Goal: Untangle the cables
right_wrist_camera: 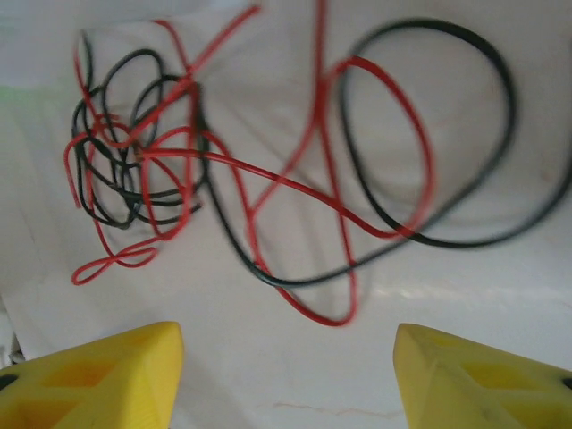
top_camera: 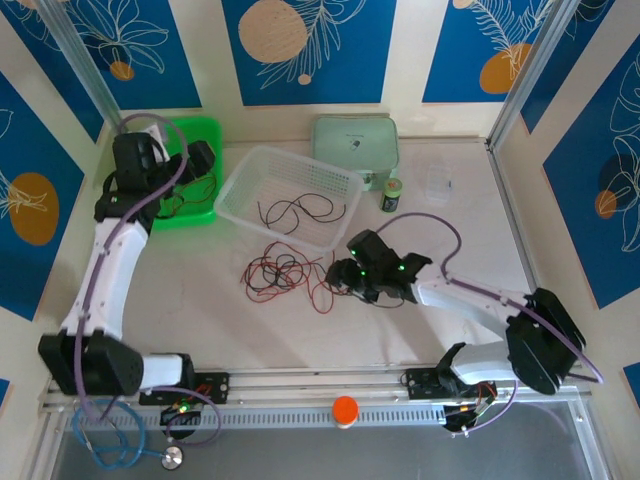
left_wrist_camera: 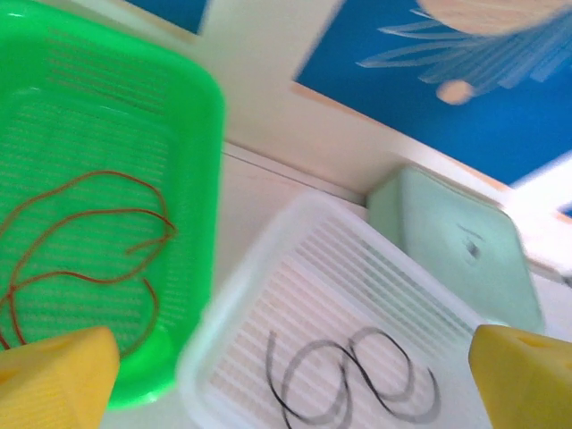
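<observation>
2 baskets, seemingly for colour sorting: red cable laid in green basket, black cable in white basket. Left gripper released; right gripper spread empty over tangle.

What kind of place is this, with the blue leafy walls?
Probably a robot training booth: a left arm and right arm bolted to a white table, printed panels closing it in, and tangled red and black cables laid out beside a clear basket.
</observation>
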`<state>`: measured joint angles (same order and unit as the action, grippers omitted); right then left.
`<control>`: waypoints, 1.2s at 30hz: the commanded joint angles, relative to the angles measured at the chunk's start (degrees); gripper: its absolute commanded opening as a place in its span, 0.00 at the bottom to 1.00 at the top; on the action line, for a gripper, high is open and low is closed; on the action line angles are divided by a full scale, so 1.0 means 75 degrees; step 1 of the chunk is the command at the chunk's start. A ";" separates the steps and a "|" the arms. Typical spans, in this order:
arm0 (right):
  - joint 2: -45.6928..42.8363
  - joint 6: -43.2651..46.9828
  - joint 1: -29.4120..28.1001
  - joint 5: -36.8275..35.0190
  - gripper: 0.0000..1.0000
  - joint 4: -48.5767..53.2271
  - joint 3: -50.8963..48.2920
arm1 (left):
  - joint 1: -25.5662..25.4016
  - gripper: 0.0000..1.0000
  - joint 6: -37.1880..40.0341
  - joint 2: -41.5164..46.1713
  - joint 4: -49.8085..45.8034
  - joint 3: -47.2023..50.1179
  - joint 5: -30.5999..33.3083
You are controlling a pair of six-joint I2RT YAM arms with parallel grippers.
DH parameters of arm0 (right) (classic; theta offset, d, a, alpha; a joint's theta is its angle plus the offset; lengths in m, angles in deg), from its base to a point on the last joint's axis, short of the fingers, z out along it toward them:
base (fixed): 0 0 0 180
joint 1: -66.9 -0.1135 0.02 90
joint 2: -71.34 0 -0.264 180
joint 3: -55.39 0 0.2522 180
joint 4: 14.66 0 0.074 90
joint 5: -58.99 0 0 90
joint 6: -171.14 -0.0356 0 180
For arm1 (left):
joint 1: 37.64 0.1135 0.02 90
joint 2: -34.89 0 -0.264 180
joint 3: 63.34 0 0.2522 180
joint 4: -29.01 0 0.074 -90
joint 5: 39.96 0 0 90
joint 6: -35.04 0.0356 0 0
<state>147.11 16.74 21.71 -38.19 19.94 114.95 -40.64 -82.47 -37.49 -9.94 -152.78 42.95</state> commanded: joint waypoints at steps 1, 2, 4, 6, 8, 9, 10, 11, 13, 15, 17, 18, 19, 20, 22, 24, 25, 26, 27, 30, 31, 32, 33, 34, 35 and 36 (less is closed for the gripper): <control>0.0460 0.1311 -0.0207 -0.0151 0.62 0.0381 0.0588 | -0.0715 1.00 0.0193 0.0886 -0.1130 0.0842 0.0116; 0.0612 0.1642 -0.0219 -0.0179 0.62 0.0406 0.0670 | -0.0952 0.99 0.0067 0.1194 -0.1184 0.1122 0.0207; 0.0905 0.2135 -0.0219 -0.0204 0.60 0.0435 0.0790 | -0.1407 0.98 -0.0157 0.1693 -0.1200 0.1627 0.0298; 0.1206 0.2546 -0.0231 -0.0244 0.57 0.0544 0.0968 | -0.1863 0.96 -0.0330 0.2089 -0.1368 0.2002 0.0467; 0.1435 0.2784 -0.0270 -0.0419 0.56 0.0687 0.1113 | -0.2210 0.95 -0.0504 0.2387 -0.1632 0.2309 0.0699; 0.1543 0.2869 -0.0301 -0.0565 0.55 0.0780 0.1185 | -0.2378 0.95 -0.0595 0.2538 -0.1727 0.2468 0.0804; 0.1610 0.2939 -0.0325 -0.0690 0.54 0.0830 0.1232 | -0.2494 0.94 -0.0679 0.2673 -0.1769 0.2603 0.0875; 0.1699 0.3023 -0.0348 -0.0800 0.53 0.0833 0.1263 | -0.2629 0.94 -0.0766 0.2801 -0.1785 0.2761 0.0915; 0.1845 0.3150 -0.0350 -0.0918 0.49 0.0802 0.1319 | -0.2809 0.94 -0.0945 0.3015 -0.1779 0.3009 0.0988; 0.1958 0.3281 -0.0348 -0.0940 0.43 0.0684 0.1377 | -0.2952 0.93 -0.1065 0.3116 -0.1751 0.3198 0.1022; 0.2042 0.3357 -0.0344 -0.0912 0.37 0.0552 0.1415 | -0.3081 0.92 -0.1171 0.3125 -0.1715 0.3309 0.1062; 0.2083 0.3392 -0.0355 -0.0928 0.35 0.0501 0.1437 | -0.3154 0.92 -0.1194 0.3106 -0.1701 0.3337 0.1084; 0.2116 0.3417 -0.0356 -0.0938 0.33 0.0443 0.1450 | -0.3226 0.91 -0.1213 0.3080 -0.1704 0.3340 0.1125; 0.2136 0.3447 -0.0372 -0.0967 0.30 0.0393 0.1452 | -0.3312 0.91 -0.1242 0.3050 -0.1682 0.3332 0.1171; 0.2173 0.3483 -0.0368 -0.1051 0.23 0.0331 0.1463 | -0.3478 0.91 -0.1262 0.3001 -0.1658 0.3299 0.1257; 0.2128 0.3568 -0.0370 -0.1163 0.10 0.0220 0.1409 | -0.3642 0.90 -0.1227 0.2967 -0.1591 0.3237 0.1341; 0.2061 0.3610 -0.0383 -0.1235 0.00 0.0181 0.1369 | -0.3698 0.89 -0.1195 0.2954 -0.1576 0.3196 0.1366; 0.1942 0.3694 -0.0387 -0.1299 0.00 0.0180 0.1336 | -0.3755 0.88 -0.1140 0.2945 -0.1547 0.3159 0.1379; 0.1782 0.3832 -0.0396 -0.1300 0.00 0.0243 0.1323 | -0.3802 0.87 -0.1033 0.2925 -0.1509 0.3114 0.1343; 0.1002 0.4475 -0.0491 -0.1345 0.00 0.0593 0.1378 | -0.3908 0.83 -0.0551 0.2905 -0.1297 0.3008 0.1077; 0.0614 0.4789 -0.0534 -0.1263 0.00 0.0749 0.1415 | -0.3962 0.82 -0.0301 0.2891 -0.1158 0.2992 0.0945; 0.0249 0.5098 -0.0554 -0.1108 0.00 0.0927 0.1481 | -0.4002 0.81 -0.0079 0.2889 -0.1050 0.2957 0.0874; -0.0105 0.5356 -0.0549 -0.0934 0.00 0.1077 0.1540 | -0.4037 0.80 0.0168 0.2839 -0.0940 0.2934 0.0795; -0.0447 0.5598 -0.0538 -0.0731 0.00 0.1290 0.1647 | -0.4073 0.80 0.0467 0.2792 -0.0789 0.2909 0.0705; -0.0727 0.5791 -0.0494 -0.0578 0.00 0.1543 0.1782 | -0.4109 0.80 0.0736 0.2724 -0.0648 0.2876 0.0677; -0.0956 0.5931 -0.0448 -0.0431 0.00 0.1791 0.1926 | -0.4160 0.79 0.1003 0.2661 -0.0497 0.2832 0.0666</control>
<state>144.79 54.25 18.10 -45.05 27.90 125.88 -70.70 -82.73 -16.59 -18.29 -129.09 49.99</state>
